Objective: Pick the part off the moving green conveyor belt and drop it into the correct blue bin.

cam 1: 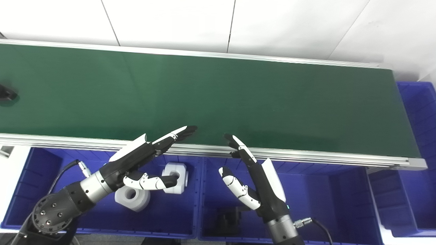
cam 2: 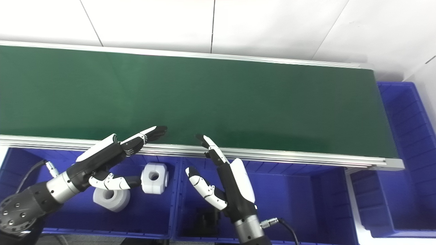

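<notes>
Both hands hover at the near rail of the green conveyor belt [cam 1: 218,95]; left hand [cam 1: 143,158] spread and holding nothing, fingertips just over the belt's edge; right hand [cam 1: 252,177] likewise released, fingers pointing up at the rail. A dark part [cam 1: 6,93] sits on the belt at the far left edge, well apart from both; wide bare belt lies between. Below, the left blue bin [cam 1: 34,204] holds two white blocks [cam 1: 133,197]; the middle blue bin [cam 1: 323,190] shows dark pieces [cam 1: 226,217].
</notes>
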{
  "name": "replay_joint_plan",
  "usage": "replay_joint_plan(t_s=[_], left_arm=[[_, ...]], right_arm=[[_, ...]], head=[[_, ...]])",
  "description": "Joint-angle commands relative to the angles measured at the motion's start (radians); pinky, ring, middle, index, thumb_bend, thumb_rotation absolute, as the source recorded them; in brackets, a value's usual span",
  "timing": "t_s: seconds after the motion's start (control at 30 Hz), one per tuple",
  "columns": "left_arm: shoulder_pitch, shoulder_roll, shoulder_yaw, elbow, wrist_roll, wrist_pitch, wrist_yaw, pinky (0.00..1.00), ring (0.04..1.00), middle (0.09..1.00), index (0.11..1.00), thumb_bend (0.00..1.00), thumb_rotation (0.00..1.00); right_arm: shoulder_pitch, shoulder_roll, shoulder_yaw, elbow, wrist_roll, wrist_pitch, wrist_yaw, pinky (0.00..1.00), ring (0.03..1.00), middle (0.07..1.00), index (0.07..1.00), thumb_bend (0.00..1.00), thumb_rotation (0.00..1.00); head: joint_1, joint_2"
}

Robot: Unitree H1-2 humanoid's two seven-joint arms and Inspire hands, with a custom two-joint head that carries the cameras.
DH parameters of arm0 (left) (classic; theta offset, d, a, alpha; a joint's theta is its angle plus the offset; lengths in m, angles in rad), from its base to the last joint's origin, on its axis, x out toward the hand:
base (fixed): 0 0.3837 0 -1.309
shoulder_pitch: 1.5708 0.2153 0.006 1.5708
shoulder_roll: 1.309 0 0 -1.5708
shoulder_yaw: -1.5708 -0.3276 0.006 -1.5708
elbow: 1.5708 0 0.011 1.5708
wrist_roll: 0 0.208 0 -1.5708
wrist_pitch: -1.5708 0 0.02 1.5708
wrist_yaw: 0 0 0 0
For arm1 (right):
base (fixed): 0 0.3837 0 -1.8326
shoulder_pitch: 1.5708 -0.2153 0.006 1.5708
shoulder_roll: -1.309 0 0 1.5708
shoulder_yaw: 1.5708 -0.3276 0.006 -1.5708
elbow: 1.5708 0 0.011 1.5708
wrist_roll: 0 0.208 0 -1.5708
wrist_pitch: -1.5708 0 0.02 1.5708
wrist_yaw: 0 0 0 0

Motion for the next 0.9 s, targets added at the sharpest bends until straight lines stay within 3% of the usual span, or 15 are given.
replay_joint_plan(t_s=[0.0, 0.67, 0.87], left_arm=[[-0.013, 0.017, 0.007, -0.027, -0.003, -0.014, 0.004, 1.0, 1.0, 1.0, 1.0, 0.33, 0.63], [-0.011, 0.018, 0.006, -0.031, 0.0, -0.019, 0.002, 1.0, 1.0, 1.0, 1.0, 0.33, 0.61], [-0.009, 0.015, 0.006, -0.035, 0.007, -0.013, 0.007, 1.0, 1.0, 1.0, 1.0, 0.33, 0.64]], right_arm=[[0.002, 0.008, 0.008, -0.025, 0.002, -0.046, -0.009, 0.84, 0.901, 0.927, 0.915, 0.36, 0.81], [0.004, 0.009, 0.01, -0.019, 0.0, -0.053, -0.016, 0.83, 0.895, 0.921, 0.907, 0.36, 0.82], [0.005, 0.008, 0.01, -0.016, 0.008, -0.056, -0.015, 0.83, 0.896, 0.923, 0.908, 0.35, 0.8]], head=[[0.001, -0.001], [0.007, 0.0], [0.009, -0.001]])
